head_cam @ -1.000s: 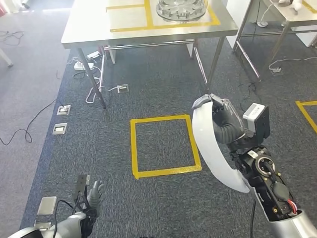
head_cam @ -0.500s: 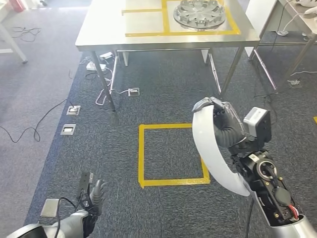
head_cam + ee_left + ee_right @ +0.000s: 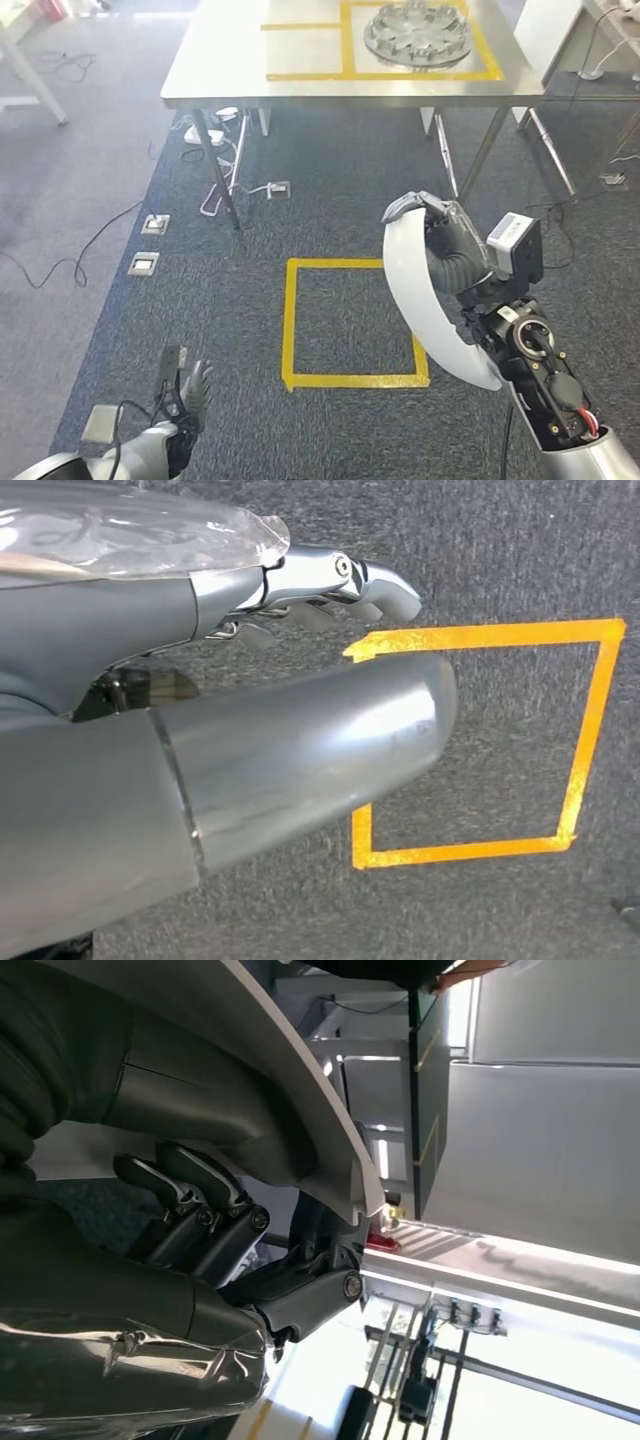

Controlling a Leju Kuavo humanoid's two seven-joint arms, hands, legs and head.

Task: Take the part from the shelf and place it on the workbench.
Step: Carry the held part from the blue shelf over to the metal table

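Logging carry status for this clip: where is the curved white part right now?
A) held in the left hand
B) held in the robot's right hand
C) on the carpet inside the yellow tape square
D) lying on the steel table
B: the right hand grips the curved white part above the carpet.

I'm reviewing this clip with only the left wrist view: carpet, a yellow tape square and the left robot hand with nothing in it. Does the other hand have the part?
Observer: Yes. In the head view the right robot hand grips a curved white part.
Operator: Is the workbench in sight?
Observer: A steel workbench stands ahead, beyond the yellow tape square on the carpet.
Operator: Anything on it?
Observer: A round grey spoked disc lies inside a yellow-taped area on its top.
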